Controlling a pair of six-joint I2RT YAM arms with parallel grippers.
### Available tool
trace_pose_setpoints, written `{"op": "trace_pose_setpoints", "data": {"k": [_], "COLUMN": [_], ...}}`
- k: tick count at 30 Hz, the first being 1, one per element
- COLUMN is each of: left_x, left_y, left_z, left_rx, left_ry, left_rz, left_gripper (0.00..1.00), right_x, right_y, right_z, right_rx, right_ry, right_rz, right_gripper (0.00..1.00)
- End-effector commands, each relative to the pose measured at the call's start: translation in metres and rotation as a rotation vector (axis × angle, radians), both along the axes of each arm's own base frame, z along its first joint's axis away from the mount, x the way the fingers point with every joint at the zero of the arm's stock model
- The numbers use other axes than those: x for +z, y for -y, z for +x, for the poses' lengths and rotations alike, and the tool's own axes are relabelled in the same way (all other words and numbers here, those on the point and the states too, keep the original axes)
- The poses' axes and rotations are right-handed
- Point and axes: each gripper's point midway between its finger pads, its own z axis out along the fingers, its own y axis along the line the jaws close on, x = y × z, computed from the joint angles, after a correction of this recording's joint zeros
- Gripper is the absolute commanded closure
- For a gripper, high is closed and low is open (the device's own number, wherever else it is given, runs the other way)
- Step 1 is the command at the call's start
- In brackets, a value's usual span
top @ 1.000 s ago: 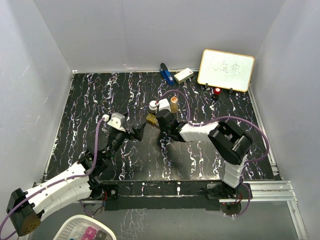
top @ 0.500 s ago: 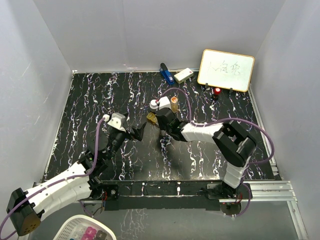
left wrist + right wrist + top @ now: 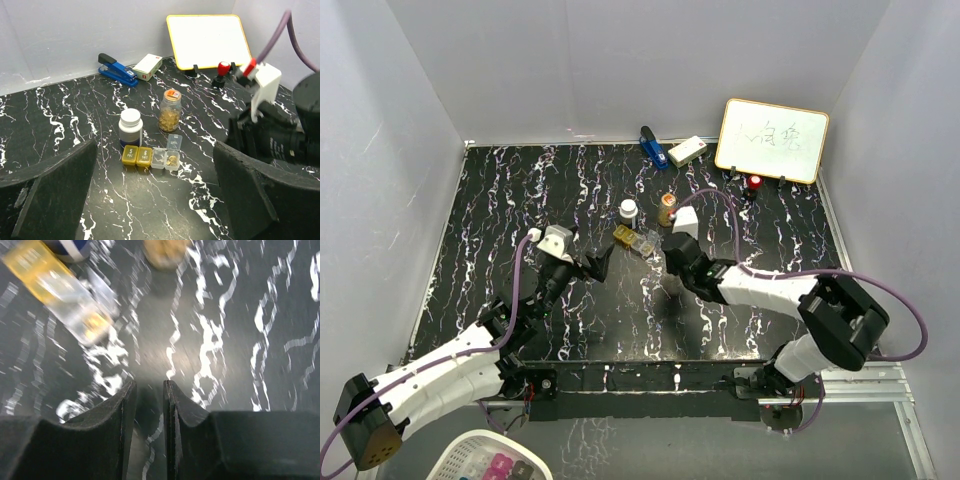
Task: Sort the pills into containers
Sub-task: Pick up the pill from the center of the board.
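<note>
Three containers are sitting together: pill box (image 3: 150,157) just in front of white-capped bottle (image 3: 130,127), amber bottle (image 3: 170,111) beside. We're judging the box light, stiff, slick: pinching across its long sides. Left gripper (image 3: 155,146) is gaping empty; right gripper (image 3: 149,385), barely ajar, empty, has swung right off the bottles since earlier.

Plain pale grey walls (image 3: 620,60) are enclosing the table (image 3: 510,190) on three sides. Its black top is showing white marbled veining under even light. A metal rail (image 3: 865,373) is running along the near edge. A whiteboard (image 3: 772,140) is standing at the rear right.
</note>
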Motion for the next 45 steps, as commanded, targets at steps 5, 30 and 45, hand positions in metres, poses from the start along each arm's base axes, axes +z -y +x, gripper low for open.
{"op": "trace_pose_setpoints", "data": {"k": [5,30,45], "left_x": [0.014,0.010,0.009], "left_y": [0.008,0.010,0.011], "left_z": [-0.001,-0.001,-0.003], "left_rx": [-0.033,-0.042,-0.049], "left_ry": [0.021,0.010,0.010], "left_rz": [-0.051,-0.048,-0.052], "left_gripper": [0.01,0.01,0.01], "right_x": [-0.026,-0.055,-0.059], "right_y": [0.052,0.081,0.082], "right_z": [-0.036,-0.056,-0.052], "right_rx": [-0.183,-0.267,-0.298], "right_ry": [-0.081,-0.146,-0.159], "right_rz": [0.000,-0.060,-0.081], "right_gripper": [0.75,0.75,0.77]}}
